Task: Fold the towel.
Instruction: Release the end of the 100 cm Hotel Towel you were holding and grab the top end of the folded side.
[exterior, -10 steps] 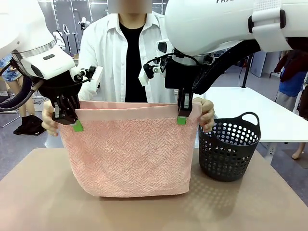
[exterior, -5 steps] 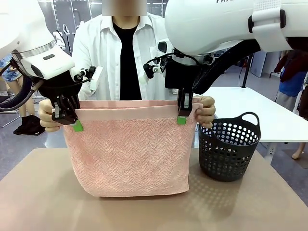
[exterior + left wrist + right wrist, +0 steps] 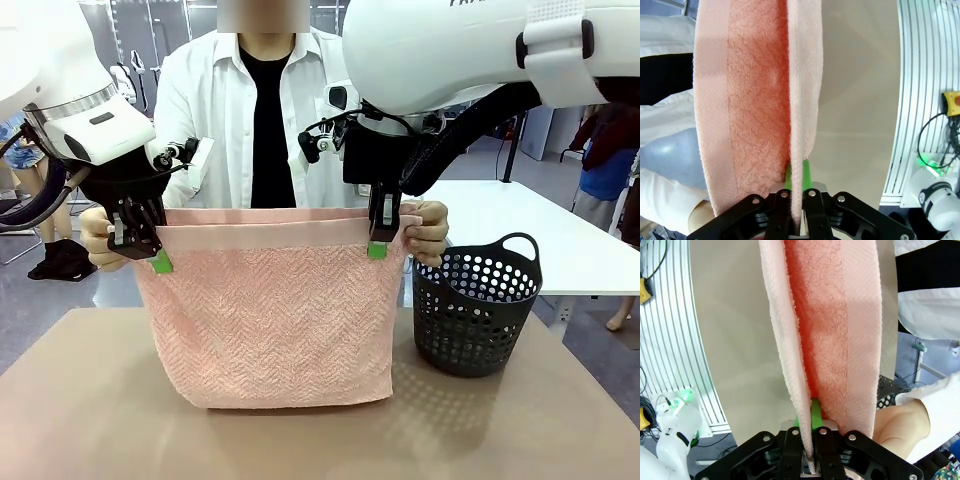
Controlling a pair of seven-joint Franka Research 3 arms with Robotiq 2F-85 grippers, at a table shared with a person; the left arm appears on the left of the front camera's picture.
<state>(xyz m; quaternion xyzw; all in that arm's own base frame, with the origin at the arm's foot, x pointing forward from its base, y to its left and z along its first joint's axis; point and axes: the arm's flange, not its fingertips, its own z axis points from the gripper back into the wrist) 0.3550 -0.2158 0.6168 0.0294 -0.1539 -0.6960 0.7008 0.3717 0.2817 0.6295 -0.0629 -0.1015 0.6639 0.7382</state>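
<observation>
From my seat the towel [image 3: 270, 320] hangs doubled over in the air above the counter [image 3: 80, 400], its smooth border band running level along the top. Its folded bottom sits low over the counter; I cannot tell whether it touches.

My left pincer [image 3: 150, 255] is clamped on the near layer's top edge at one upper corner, and my right pincer [image 3: 377, 245] is clamped on the same edge at the other corner. Both wrist views look down into the fold: the near layer runs between the green pads [image 3: 806, 172], and the far layer stands apart from it.

Across the counter a person [image 3: 250, 120] holds the far layer's top edge. One hand [image 3: 97, 238] is just behind my left pincer and the other hand [image 3: 428, 232] just beside my right pincer, so fingers and pincers are close together at both corners.

A black basket [image 3: 475, 315] with round holes stands upright on the counter on my right side, just beside the towel's lower corner and under the person's hand there. My right arm's white body [image 3: 470, 50] fills the upper right of the front view and hides what lies behind it. The hanging towel hides the middle of the counter and the person's lower body.
</observation>
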